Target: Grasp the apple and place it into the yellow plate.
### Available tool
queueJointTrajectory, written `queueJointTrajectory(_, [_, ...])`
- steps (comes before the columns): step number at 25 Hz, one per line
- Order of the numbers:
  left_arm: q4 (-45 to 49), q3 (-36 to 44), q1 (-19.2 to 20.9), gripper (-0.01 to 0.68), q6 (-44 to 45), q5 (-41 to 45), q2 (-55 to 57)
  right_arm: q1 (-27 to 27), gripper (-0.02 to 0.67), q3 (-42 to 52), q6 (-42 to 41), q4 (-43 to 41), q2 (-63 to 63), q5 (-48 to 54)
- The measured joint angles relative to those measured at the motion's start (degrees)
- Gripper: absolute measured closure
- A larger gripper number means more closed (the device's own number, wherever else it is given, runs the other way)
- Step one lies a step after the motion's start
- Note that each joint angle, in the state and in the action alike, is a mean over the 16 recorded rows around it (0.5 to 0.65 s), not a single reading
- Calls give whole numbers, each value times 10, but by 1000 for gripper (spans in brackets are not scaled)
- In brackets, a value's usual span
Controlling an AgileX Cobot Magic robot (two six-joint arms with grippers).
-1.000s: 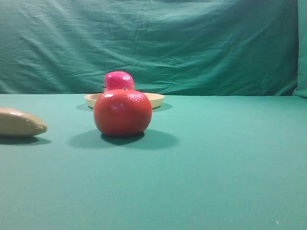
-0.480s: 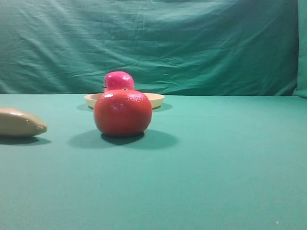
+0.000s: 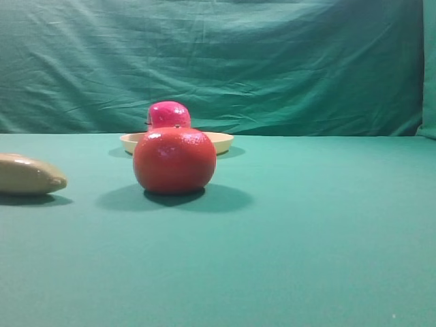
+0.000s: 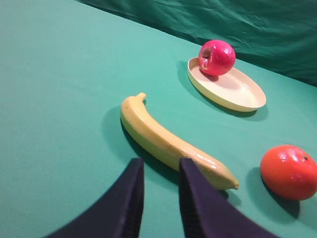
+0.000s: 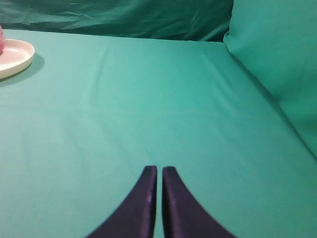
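Note:
The crimson apple [image 4: 216, 57] rests inside the yellow plate [image 4: 233, 91], at its far end. In the high view the apple [image 3: 169, 114] peeks over an orange fruit, with the yellow plate [image 3: 221, 142] behind that fruit. My left gripper [image 4: 159, 164] hovers low over the cloth near the banana, its two dark fingers a little apart with nothing between them. My right gripper [image 5: 159, 170] is shut and empty, well to the right of the plate [image 5: 12, 57]. Neither gripper shows in the high view.
An orange-red round fruit [image 3: 174, 160] stands in front of the plate, and a tan-yellow banana [image 4: 168, 141] lies left of it on the green cloth [image 3: 306, 231]. A green cloth backdrop [image 3: 272, 61] hangs behind, and a cloth wall [image 5: 277, 59] rises on the right.

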Motion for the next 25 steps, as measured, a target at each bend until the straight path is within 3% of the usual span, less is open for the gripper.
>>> queueJointTrajectory(25, [0, 0, 0, 516, 0, 0, 0, 0, 649, 0, 1, 0, 0, 2])
